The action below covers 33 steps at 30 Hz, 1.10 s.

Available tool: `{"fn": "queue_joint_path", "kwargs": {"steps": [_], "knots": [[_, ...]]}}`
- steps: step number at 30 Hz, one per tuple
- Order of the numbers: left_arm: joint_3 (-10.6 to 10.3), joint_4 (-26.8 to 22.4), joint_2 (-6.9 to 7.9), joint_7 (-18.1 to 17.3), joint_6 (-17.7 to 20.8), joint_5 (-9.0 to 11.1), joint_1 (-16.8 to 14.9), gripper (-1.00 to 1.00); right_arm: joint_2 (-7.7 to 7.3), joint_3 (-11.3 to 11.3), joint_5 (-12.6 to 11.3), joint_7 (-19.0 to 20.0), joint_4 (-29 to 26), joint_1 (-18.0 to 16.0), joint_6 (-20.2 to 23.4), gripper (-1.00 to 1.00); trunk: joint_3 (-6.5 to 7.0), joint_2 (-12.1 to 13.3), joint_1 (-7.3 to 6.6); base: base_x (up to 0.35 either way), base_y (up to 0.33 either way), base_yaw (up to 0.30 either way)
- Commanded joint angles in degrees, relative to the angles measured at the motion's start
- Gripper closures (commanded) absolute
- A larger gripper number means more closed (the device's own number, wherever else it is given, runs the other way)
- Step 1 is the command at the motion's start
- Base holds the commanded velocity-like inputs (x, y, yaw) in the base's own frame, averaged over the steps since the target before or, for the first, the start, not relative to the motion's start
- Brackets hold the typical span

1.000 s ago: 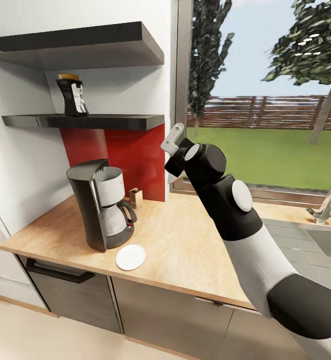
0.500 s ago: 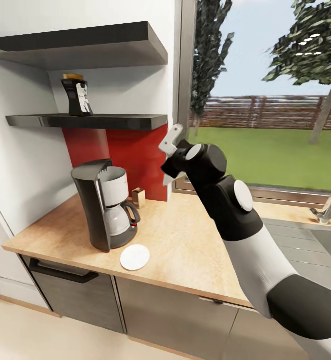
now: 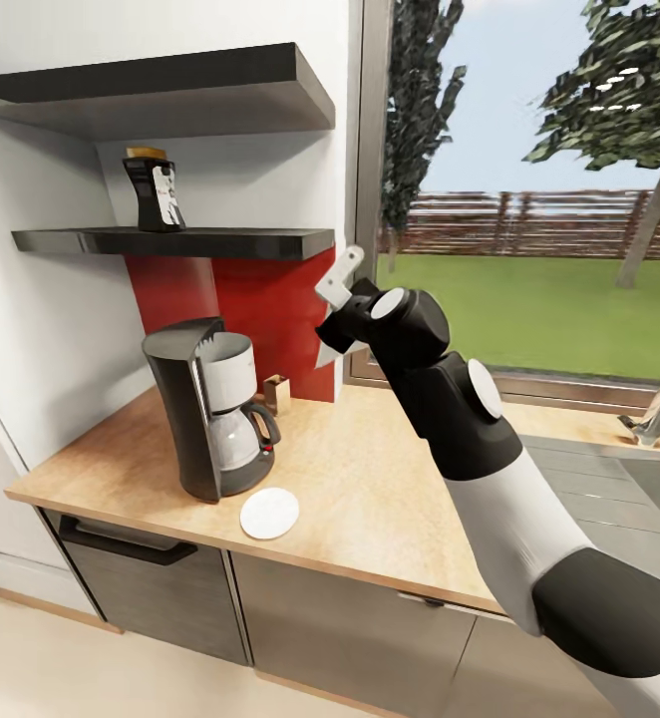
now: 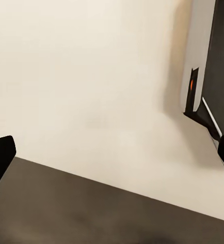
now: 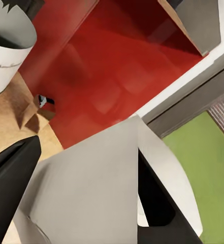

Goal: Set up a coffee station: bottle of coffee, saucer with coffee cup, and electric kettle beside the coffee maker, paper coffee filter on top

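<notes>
Above the countertop, to the right of the coffee maker, my right gripper is raised and shut on the white paper coffee filter. Up close, the filter sits between black fingers, with the maker's white basket beyond it. The white saucer lies in front of the coffee maker near the counter edge. On the dark shelf stands the bottle of coffee. My left gripper hangs open over pale floor. Cup and kettle are out of view.
A small brown box stands behind the coffee maker against the red backsplash. A second shelf hangs above the first. The window frame rises behind my right arm. A sink faucet stands at the far right.
The head camera shifted slightly at first, moving the whole picture right. My right gripper with the filter has edged a little left and up.
</notes>
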Motion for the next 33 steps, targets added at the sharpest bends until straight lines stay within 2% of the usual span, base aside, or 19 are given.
{"fn": "queue_joint_path", "kwargs": {"steps": [1, 9, 17, 22, 23, 26, 27, 30, 31, 33], "knots": [[-0.11, 0.11, 0.00, 0.12, -0.32, 0.07, -0.03, -1.00, 0.01, 0.01, 0.59, 0.52, 0.02, -0.08, 0.16, 1.00, -0.12, -0.12, 0.04, 0.000, 0.000, 0.000], [-0.12, 0.12, 0.04, 0.12, -0.32, 0.08, -0.02, -1.00, 0.01, -0.02, 0.06, 0.45, 0.61, 1.19, 0.21, 1.00, -0.12, -0.12, 0.04, 0.000, 0.000, 0.000], [-0.10, 0.12, 0.05, 0.12, -0.32, 0.08, 0.01, -1.00, 0.01, -0.13, -6.21, -0.03, 0.81, 2.74, 0.22, 1.00, -0.12, -0.12, 0.04, 0.000, 0.000, 0.000], [-0.11, 0.12, 0.05, 0.14, -0.38, 0.08, 0.01, -1.00, 0.01, -0.14, -9.12, -6.21, 0.77, 4.02, -0.04, 1.00, -0.12, -0.12, 0.04, 0.000, 0.000, 0.000], [-0.11, 0.12, 0.05, 0.13, -0.39, 0.08, 0.04, -1.00, 0.01, -0.14, -10.44, -8.25, 0.75, 4.30, -0.16, 1.00, -0.12, -0.12, 0.04, 0.000, 0.000, 0.000], [-0.11, 0.12, 0.05, 0.13, -0.40, 0.08, 0.06, -1.00, 0.01, -0.08, -17.36, -16.32, 0.85, 4.68, -0.32, 1.00, -0.12, -0.12, 0.04, 0.000, 0.000, 0.000], [-0.12, 0.12, 0.05, 0.13, -0.40, 0.08, 0.06, -1.00, 0.01, -0.07, -18.48, -17.72, 0.86, 4.70, -0.33, 1.00, -0.12, -0.12, 0.04, 0.000, 0.000, 0.000], [-0.12, 0.06, 0.05, 0.12, -0.41, 0.08, 0.02, -1.00, 0.01, 0.02, -25.42, -27.06, 0.95, 4.76, -0.40, 1.00, -0.12, -0.12, 0.04, 0.000, 0.000, 0.000], [-0.12, 0.05, 0.05, 0.13, -0.41, 0.08, 0.02, -1.00, 0.01, 0.18, -28.76, -31.35, 1.00, 4.78, -0.43, 1.00, -0.12, -0.12, 0.04, 0.000, 0.000, 0.000], [-0.12, 0.04, 0.02, 0.12, -0.44, 0.06, 0.00, -1.00, 0.01, 0.83, -32.18, -35.31, 1.05, 4.78, -0.44, 1.00, -0.12, -0.12, 0.04, 0.000, 0.000, 0.000]]}}
